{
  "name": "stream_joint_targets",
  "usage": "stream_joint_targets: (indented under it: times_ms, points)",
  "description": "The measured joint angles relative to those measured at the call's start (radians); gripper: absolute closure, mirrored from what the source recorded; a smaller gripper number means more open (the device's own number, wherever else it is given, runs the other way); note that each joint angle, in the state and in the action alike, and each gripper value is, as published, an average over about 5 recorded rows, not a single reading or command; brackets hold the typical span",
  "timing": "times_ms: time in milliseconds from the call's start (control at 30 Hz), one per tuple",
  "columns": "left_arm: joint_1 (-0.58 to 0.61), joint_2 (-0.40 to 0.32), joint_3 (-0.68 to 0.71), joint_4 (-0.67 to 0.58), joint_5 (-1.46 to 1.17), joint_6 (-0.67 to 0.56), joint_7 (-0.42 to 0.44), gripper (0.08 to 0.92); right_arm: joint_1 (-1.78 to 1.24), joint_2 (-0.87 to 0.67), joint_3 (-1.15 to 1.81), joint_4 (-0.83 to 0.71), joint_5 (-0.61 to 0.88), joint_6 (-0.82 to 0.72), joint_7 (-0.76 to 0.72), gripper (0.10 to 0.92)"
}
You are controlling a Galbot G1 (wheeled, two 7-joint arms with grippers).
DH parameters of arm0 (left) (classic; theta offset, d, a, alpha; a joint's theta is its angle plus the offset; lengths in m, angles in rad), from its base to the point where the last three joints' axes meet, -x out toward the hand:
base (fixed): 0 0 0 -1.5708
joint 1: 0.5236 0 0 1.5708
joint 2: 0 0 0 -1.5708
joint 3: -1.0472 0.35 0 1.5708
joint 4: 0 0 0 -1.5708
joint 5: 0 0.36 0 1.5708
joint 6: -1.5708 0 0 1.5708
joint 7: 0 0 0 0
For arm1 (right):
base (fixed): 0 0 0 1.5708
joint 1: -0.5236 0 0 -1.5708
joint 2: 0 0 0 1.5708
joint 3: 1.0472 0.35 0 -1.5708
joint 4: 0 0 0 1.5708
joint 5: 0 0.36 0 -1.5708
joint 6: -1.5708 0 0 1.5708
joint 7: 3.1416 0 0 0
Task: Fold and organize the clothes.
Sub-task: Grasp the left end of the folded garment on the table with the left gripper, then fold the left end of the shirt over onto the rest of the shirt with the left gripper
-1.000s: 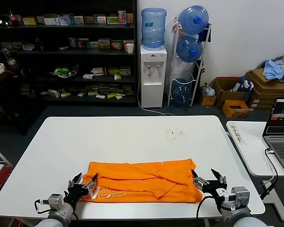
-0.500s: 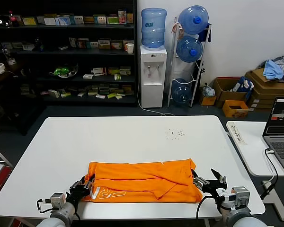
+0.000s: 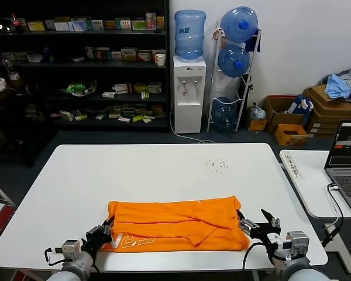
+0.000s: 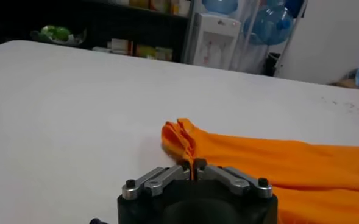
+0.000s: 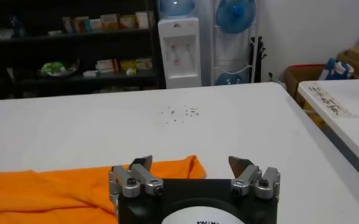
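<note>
Orange T-shirt (image 3: 178, 224) lies folded into a long band across the near part of the white bench (image 3: 164, 175), with white lettering showing along its near edge toward the left end.

Left gripper (image 3: 103, 233) sits at the T-shirt's left end, low over the bench. In the left wrist view its jaws are closed together on a pinched, pleated corner of the orange fabric (image 4: 185, 137), which rises in a small ridge just beyond the fingertips (image 4: 191, 165); the remainder of the garment runs away along the bench surface.

Right gripper (image 3: 257, 225) sits at the T-shirt's right end. Its jaws stand wide apart. In the right wrist view, the orange edge (image 5: 167, 167) lies between and just beyond the two fingertips (image 5: 141, 163), nearer to one than the other; neither is seen gripping the cloth.

A patch of small dark specks (image 3: 215, 165) marks the bench well beyond the T-shirt.
</note>
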Motion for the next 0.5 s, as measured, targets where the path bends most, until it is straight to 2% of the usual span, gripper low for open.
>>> stream_joint_targets:
  times_ms: [267,500]
  points:
    - [0.031,0.028,-0.065,-0.031,0.058,-0.006,0.022,0.885,0.024,0.005,-0.021,-0.015,-0.003,0.002,0.0,0.203]
    - [0.064,0.086,-0.167,-0.017,0.118,0.0,0.047,0.885,0.058,0.017,-0.047,-0.03,-0.007,0.005,-0.003,0.203]
